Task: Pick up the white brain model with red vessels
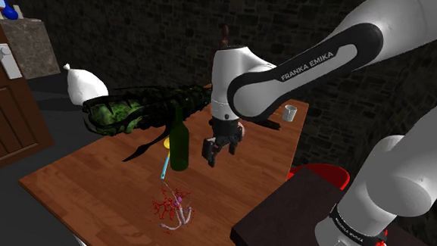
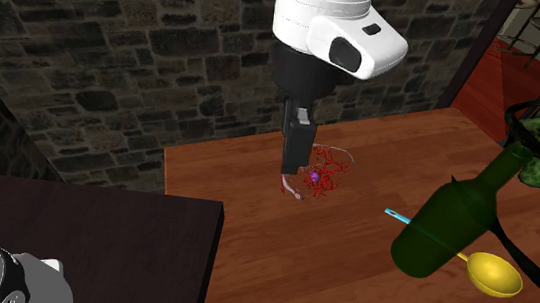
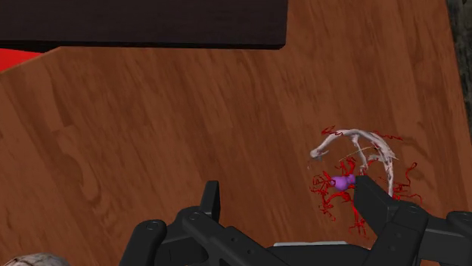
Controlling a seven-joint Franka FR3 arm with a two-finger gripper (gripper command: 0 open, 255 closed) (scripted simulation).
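while the claw (image 1: 224, 151) hangs over the wooden surface (image 1: 83, 177): nothing is gripped, and the fingers are spread wide with just air between them
brain model (image 1: 172, 207): a pale looped bit wrapped in red vessels, with a small purple blob, laid flat on the wood toward the near edge in the shoulder view
wrist view: the brain model (image 3: 355, 160) is caught off to one side, partly behind one finger (image 3: 374, 204), not in the gap, so nothing's lined up yet
clutter: a green bottle (image 1: 179, 141) is stood further in, with a yellow spoon (image 1: 167, 144) beside it; the brain model isn't touched by either
step: approach, by the look of it; the grasp isn't started
next move: the claw probably needs to be slid sideways until the brain model is centred between the fingers, then lowered close to the wood and closed gently
worth noting: the strands look thin, so the thing could easily be flicked away by a sloppy pinch
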